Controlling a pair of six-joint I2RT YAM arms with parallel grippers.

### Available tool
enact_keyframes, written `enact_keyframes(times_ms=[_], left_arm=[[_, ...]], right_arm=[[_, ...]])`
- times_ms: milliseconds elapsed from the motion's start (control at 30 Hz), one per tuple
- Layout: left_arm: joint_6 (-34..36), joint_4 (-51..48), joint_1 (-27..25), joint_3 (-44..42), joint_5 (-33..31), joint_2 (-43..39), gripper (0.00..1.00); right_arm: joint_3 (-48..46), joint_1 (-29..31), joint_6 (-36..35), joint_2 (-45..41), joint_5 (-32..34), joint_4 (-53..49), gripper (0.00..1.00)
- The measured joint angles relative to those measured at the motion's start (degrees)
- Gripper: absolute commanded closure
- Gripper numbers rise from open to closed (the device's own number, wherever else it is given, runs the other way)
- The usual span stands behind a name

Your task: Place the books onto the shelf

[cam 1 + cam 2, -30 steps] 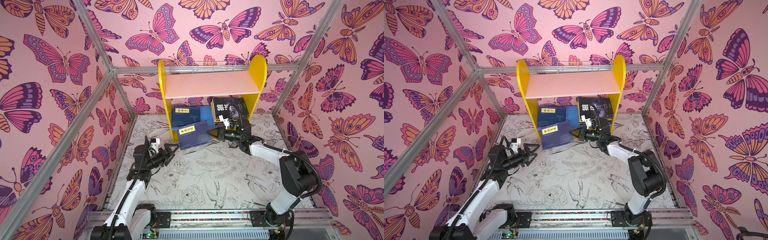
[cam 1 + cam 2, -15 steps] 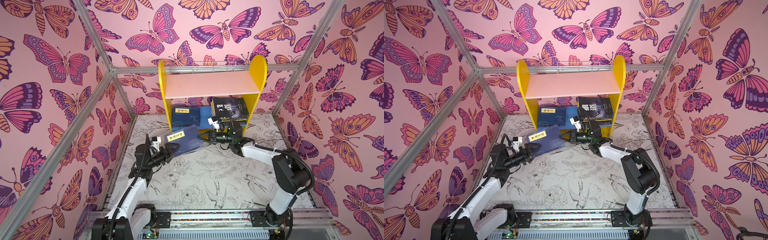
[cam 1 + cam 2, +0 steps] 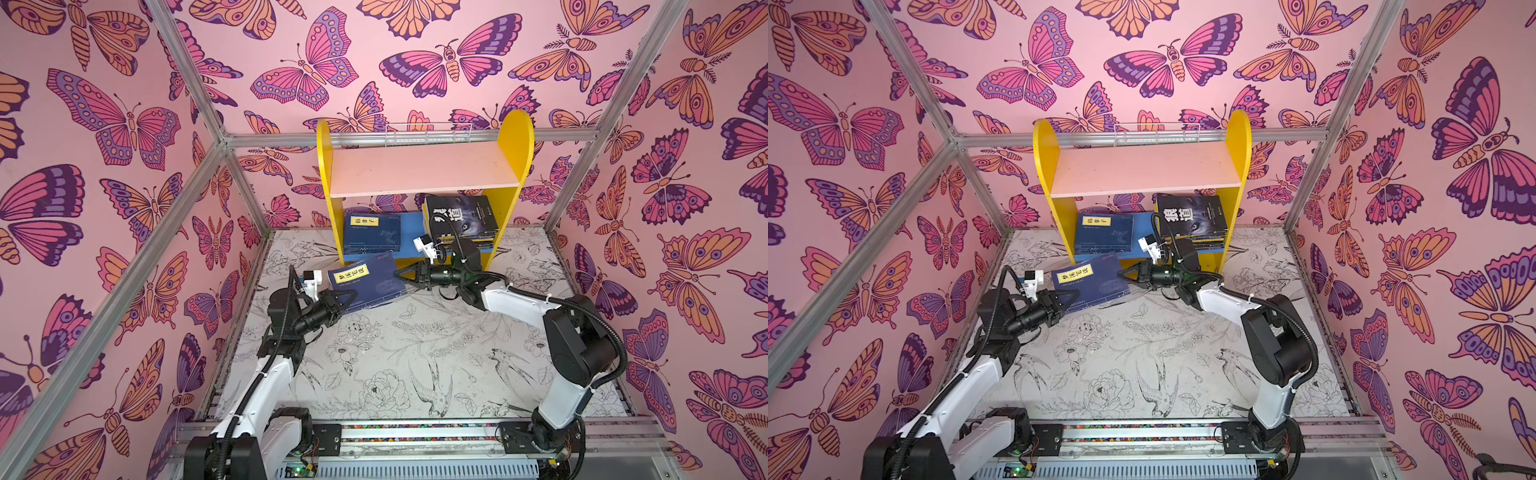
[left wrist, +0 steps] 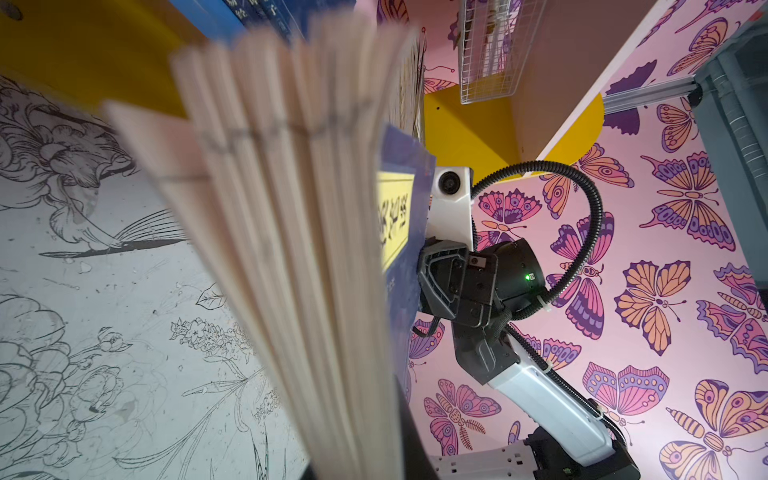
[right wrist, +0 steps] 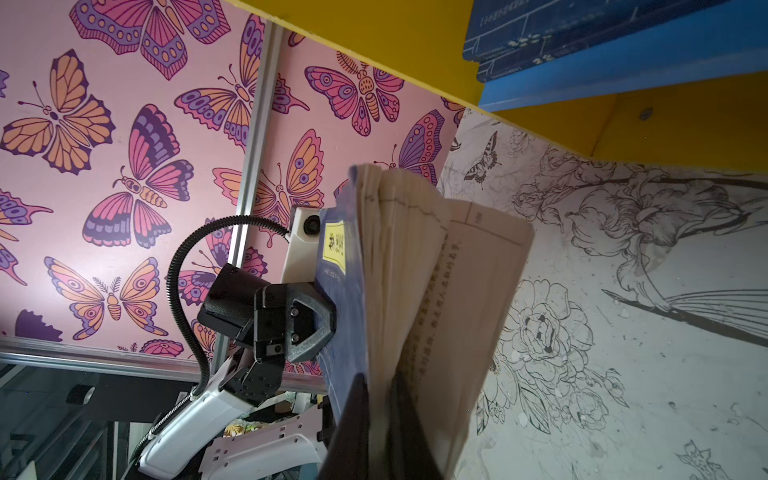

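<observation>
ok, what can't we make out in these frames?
- left gripper tips: left wrist view, blurred book pages cover them.
- right gripper grip on book: right wrist view, pages block it; top views too small.
- stack count under black book: top views, it covers them.
- part of the wall behind the shelf: top views, upper board hides it.

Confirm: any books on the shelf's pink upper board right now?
No, the pink upper board is bare; the black-topped stack and a navy book sit on the blue lower board beneath it.
</observation>
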Motion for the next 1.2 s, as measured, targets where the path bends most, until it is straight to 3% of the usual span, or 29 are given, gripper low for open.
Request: enact_keyframes(times_ms=[100, 167, 667, 967, 1200], left_arm=[[-0.44, 0.42, 0.00, -0.28, -1.05, -1.36, 1.00], [-0.70, 0.61, 0.00, -0.33, -1.51, -2.23, 1.00], [-2.56, 3.48, 0.00, -1.03, -2.99, -2.75, 1.00], [-2.62, 3.52, 0.00, -1.03, -2.99, -2.86, 1.00], [-2.56, 3.54, 0.02, -1.42, -3.39, -2.97, 1.00]], right_arm=[[-0.04, -2.05, -0.66, -0.02, 0.68, -1.70, 0.57], [-0.17, -3.48, -1.03, -0.31, 1.05, -2.43, 0.55], [-2.45, -2.08, -4.44, -3.67, -2.32, -5.33, 0.57], [-2.45, 0.52, -4.94, -3.67, -4.57, -4.59, 0.83], [-2.45, 0.52, -3.54, -3.67, -5.27, -2.34, 0.96]])
